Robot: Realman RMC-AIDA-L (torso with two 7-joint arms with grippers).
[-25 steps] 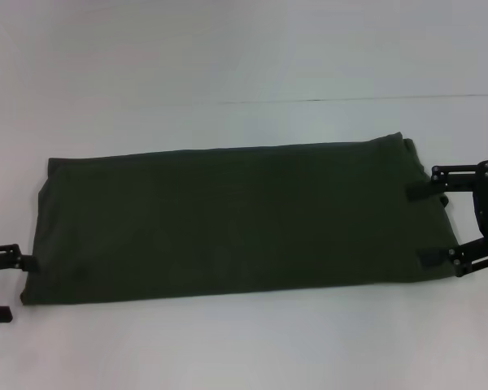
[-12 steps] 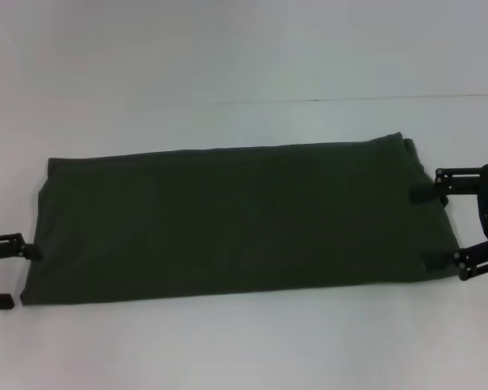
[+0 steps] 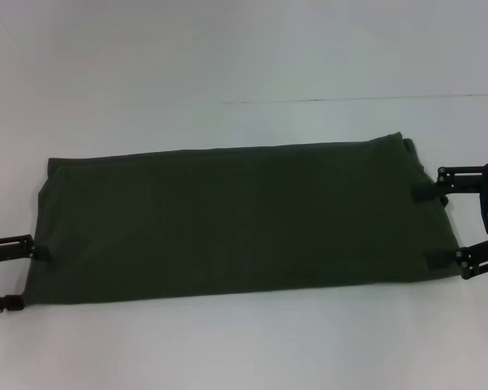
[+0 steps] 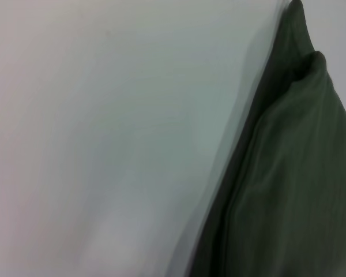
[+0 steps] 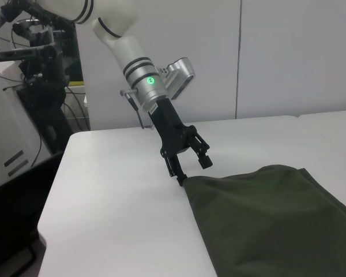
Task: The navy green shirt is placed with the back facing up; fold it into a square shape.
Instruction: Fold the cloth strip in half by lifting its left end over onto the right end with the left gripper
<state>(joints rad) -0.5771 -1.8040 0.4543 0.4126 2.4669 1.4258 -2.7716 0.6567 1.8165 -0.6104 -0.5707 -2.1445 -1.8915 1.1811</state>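
Your navy green shirt [image 3: 236,221] lies flat on the white worktop [image 3: 228,57] as a long band, its long axis running from one claw to the other, so the coming fold turns on bringing one short end over toward the other.

At the shirt's right short end the right claw [image 3: 437,225] stands spread wide, one fingertip [image 3: 427,193] over the far corner and the other over the near corner, both hovering above the cloth and gripping nothing.

At the shirt's left short end the left claw [image 3: 28,275] is also spread, its far fingertip [image 3: 39,249] touching the edge and the near one just beside the near-left corner; the right wrist view shows that left claw [image 5: 190,167] with one tip at the shirt's corner [image 5: 187,180].

Each arm is nearest its own end. Beyond the shirt's far long edge you have broad bare worktop; toward its near edge there is less.
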